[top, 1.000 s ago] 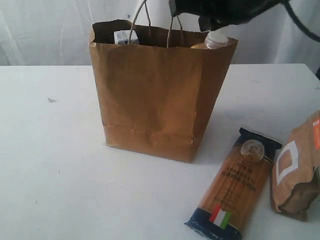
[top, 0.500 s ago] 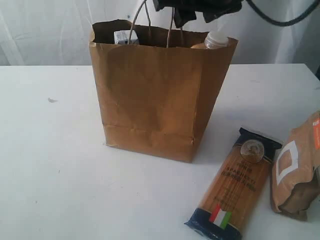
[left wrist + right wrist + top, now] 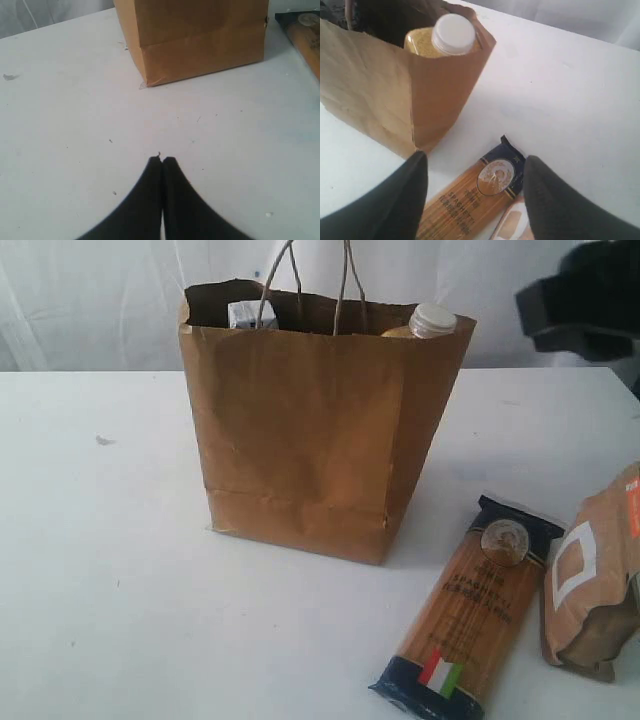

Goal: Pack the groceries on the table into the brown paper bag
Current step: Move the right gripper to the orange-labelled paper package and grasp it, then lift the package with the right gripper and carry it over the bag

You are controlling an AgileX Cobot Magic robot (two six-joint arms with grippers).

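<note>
- Right jaws stand apart and empty, now withdrawn from over the brown paper bag point(image 3: 300, 420) toward its 2 o'clock; left jaws rest pressed together, holding nothing.
- Below the right jaws' gap lies the dark-blue spaghetti pack point(image 3: 470, 197) on the tabletop point(image 3: 570, 85), at the bag's 4 o'clock, beside the brown pouch point(image 3: 595, 570).
- Farther off, the white-capped yellow grain bottle point(image 3: 451, 35) stands released inside the bag, so probably two groceries remain.

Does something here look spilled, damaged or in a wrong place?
Nothing is spilled or broken. The bag stands upright with the bottle and carton inside. Only a tiny speck lies on the table left of it.
</note>
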